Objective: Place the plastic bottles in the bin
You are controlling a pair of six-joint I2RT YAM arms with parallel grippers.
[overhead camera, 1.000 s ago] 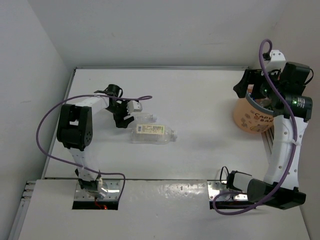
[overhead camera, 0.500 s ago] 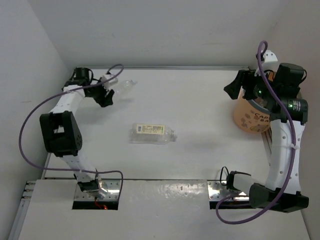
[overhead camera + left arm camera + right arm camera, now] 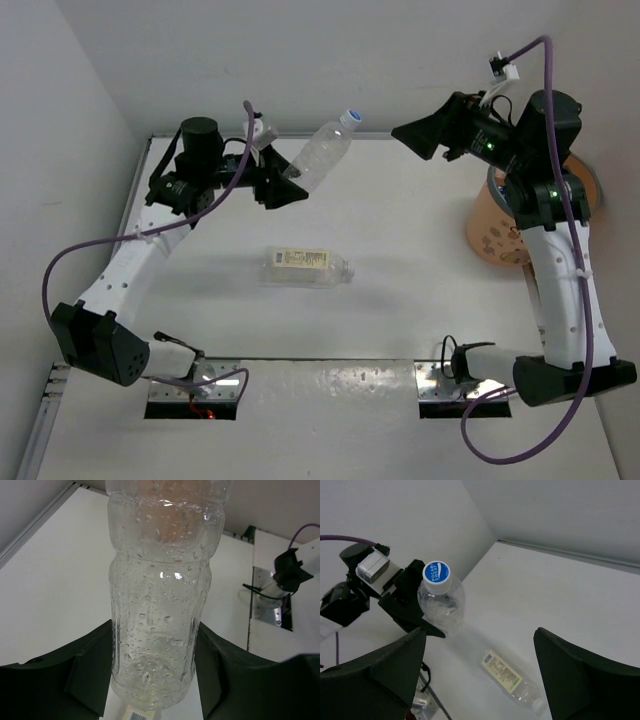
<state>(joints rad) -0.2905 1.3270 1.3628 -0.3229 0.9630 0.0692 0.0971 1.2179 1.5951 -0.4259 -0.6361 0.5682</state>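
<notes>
My left jaws are clamped on the lower body of a clear bottle point(image 3: 322, 155) and hold it in the air over the middle of the table point(image 3: 400, 300), tilted, blue cap point(image 3: 349, 117) up and rightward. Near the table's middle a labelled bottle point(image 3: 305, 267) lies on its side. My right jaws hang spread wide and empty above the table, left of the bin point(image 3: 490, 240), which stands at the right edge.

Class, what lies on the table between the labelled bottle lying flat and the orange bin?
Nothing. In the top external view, the stretch of table between the lying bottle and the bin is bare white surface.
</notes>
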